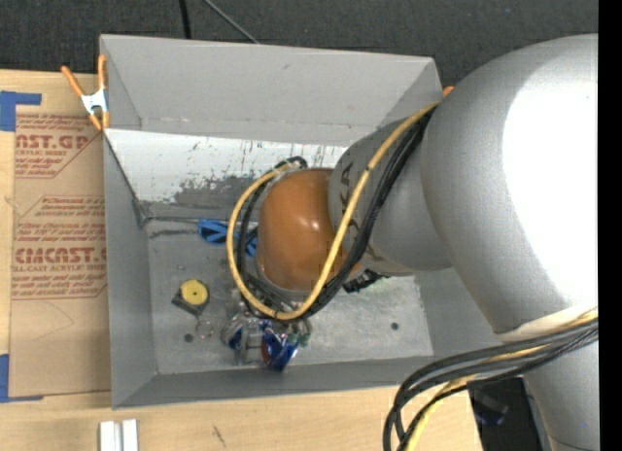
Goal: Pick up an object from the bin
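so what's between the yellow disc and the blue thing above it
Just bare bin floor, in the camera view, between the yellow disc and the blue thing.

One yellow round disc (pixel 192 294) lies flat, left of the tool (pixel 262 337), apart from it. Blue piece (pixel 214 231) up-left of the tool, partly hidden. Tiny dark bits (pixel 199 332) just left of the tool.

The grey metal bin (pixel 272 89) has sloping walls and a flat, scuffed floor with dark scratch marks along its far edge. On the floor's left side lies a small yellow round disc (pixel 192 294), apart from everything else. Beyond it, near the far wall, lies a bright blue flat piece (pixel 212 231). Near the front edge sits a small heap of blue and mixed bits (pixel 266 344).
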